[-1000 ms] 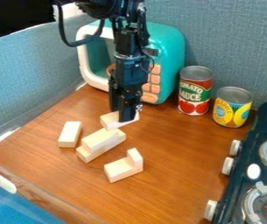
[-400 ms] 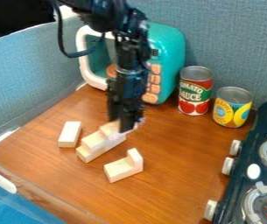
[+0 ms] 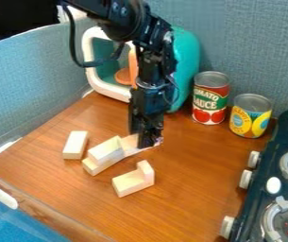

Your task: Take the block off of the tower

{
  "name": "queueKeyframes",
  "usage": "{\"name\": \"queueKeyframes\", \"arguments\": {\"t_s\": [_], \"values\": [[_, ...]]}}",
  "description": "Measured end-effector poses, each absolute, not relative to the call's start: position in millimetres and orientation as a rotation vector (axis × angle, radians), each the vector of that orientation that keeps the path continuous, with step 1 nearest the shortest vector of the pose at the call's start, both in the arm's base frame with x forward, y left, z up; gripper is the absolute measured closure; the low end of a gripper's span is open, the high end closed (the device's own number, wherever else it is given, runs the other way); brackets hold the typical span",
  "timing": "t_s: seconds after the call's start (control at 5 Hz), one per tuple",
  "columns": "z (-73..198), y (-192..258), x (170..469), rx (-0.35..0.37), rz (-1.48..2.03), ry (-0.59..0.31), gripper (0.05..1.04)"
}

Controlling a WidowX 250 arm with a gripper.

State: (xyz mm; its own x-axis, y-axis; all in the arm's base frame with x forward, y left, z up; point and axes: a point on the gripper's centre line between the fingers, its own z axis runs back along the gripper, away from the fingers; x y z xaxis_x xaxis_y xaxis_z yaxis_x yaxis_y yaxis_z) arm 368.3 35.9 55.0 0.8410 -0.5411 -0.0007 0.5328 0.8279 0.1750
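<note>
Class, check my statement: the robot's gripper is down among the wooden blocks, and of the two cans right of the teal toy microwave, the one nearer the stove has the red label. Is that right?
Not quite: the camera view shows that the can nearer the stove is the yellow-labelled can. The gripper is indeed down among the wooden blocks.

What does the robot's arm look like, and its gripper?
The arm is black, with chunky jointed parts up top. A thick black cable loops beside it. The gripper is black too, at the bottom of a long, narrow section.
</note>
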Motion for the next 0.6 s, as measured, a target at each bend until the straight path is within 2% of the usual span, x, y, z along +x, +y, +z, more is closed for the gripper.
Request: {"name": "queueKeyframes", "arguments": {"t_s": [0.6], "values": [[54.2, 32.5, 370.1, 0.088, -0.550, -0.042, 0.585]]}}
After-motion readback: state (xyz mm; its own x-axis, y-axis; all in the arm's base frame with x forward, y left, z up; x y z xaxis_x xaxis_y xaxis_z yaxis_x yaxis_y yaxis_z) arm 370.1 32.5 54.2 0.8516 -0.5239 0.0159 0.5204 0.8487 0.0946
